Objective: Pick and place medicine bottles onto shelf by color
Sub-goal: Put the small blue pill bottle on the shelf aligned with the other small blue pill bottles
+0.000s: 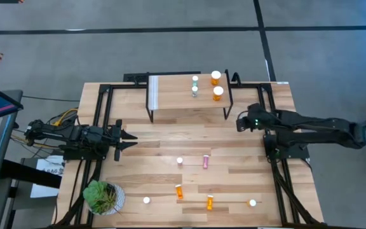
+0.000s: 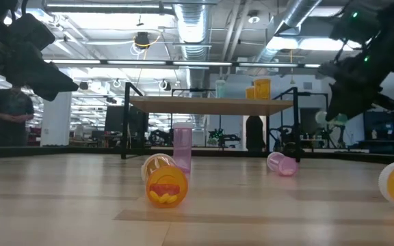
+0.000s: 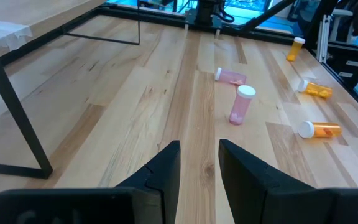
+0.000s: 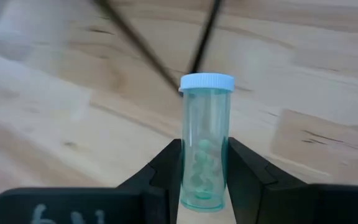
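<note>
Right pincer (image 4: 204, 177) is gripping a pale green bottle (image 4: 205, 143) in the air just right of the shelf (image 1: 176, 105), carrying it for placing beside the green ones up there, while left pincer (image 3: 199, 165), narrow and empty, is waiting at the surface's left.

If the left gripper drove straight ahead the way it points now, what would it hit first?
Probably the standing pink bottle, just off the left gripper line; bare table before it. Depth is uncertain, so it might pass beside it.
</note>
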You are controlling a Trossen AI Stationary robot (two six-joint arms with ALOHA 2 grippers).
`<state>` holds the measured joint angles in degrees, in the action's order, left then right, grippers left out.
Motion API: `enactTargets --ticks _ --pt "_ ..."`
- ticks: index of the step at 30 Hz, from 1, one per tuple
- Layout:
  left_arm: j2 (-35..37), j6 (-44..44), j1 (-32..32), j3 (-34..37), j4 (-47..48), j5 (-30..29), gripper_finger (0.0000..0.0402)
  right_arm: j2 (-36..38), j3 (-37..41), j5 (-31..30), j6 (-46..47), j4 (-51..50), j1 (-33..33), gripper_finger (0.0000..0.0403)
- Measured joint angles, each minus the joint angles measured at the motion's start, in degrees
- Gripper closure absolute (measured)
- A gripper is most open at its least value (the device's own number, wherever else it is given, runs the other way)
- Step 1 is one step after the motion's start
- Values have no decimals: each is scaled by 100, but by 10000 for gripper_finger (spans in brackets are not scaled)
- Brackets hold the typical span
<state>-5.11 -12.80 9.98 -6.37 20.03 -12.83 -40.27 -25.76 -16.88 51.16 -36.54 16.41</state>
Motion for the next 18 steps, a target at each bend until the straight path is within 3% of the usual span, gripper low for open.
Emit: enactTargets --ticks 6,18 --pt "-1 -2 0 0 0 1 304 355 -9 2 2 468 -488 283" --pt "0 -7 2 0 0 1 304 398 -10 -20 -251 1429 -1012 283"
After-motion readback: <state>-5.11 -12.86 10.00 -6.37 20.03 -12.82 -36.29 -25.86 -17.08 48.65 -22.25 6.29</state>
